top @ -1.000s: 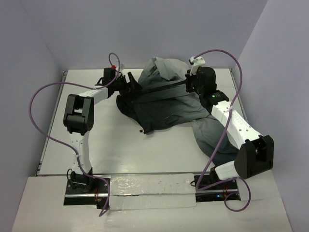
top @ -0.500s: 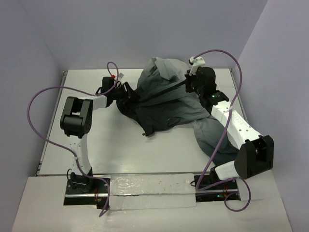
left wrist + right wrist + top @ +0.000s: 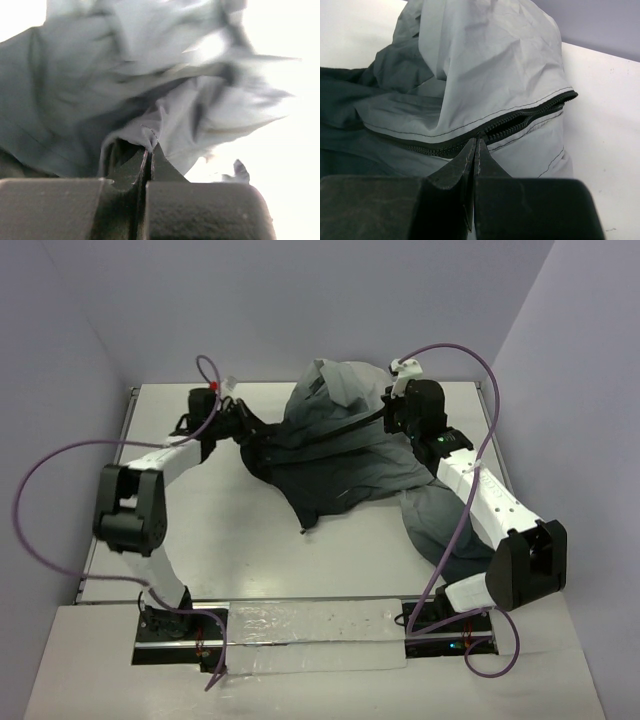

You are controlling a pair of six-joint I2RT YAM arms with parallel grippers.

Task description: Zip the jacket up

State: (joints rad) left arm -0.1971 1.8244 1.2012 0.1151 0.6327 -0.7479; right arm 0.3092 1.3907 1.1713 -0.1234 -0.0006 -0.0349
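Observation:
The jacket (image 3: 340,455) lies bunched at the back middle of the table, light grey up top and darker lower down. Its dark zipper (image 3: 330,429) runs slack across it from my right gripper towards the left. At the jacket's left edge my left gripper (image 3: 243,428) is shut; in the left wrist view (image 3: 150,146) a fold of grey fabric (image 3: 100,75) is pinched at its tips. My right gripper (image 3: 388,420) sits at the zipper's right end. In the right wrist view (image 3: 477,141) it is shut right on the zipper (image 3: 530,117), whose teeth gape apart to the right of the tips.
One dark sleeve (image 3: 440,530) trails to the front right under the right arm. Purple cables (image 3: 60,455) loop off both arms. The white table (image 3: 230,530) has a raised rail (image 3: 105,490) on its left side and lilac walls close around it.
My left gripper went from open to shut on the jacket's left edge and drew back to the left, its elbow swinging outward. The right arm has stayed put.

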